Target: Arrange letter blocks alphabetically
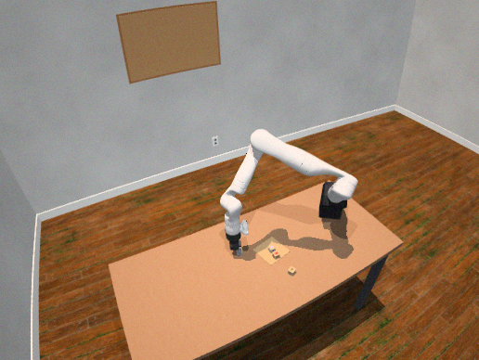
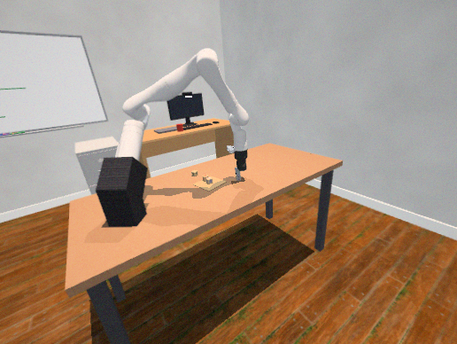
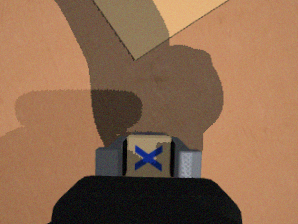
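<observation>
Now X-block (image 3: 135, 170) is on table (image 1: 186, 288) (image 2: 283, 164), between pads of half-open tool (image 1: 239, 252) (image 2: 238, 178) (image 3: 148, 150); if gripped, you cannot tell. Mat (image 1: 266, 256) (image 2: 218, 183) (image 3: 192, 15) lies near, towards robot's base (image 1: 330, 212) (image 2: 120, 192).

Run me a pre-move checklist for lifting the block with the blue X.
1. X block between the pincer's fingers, pads against both sides: ok.
2. Blue X on top: ok.
3. X block fully on the mat: not ok, it is beside a corner.
4. Mat flat on the table: ok, as far as visible.
5. Loose block off the mat: ok.
6. Letters on the mat's two blocks readable: cannot tell, too small.
</observation>
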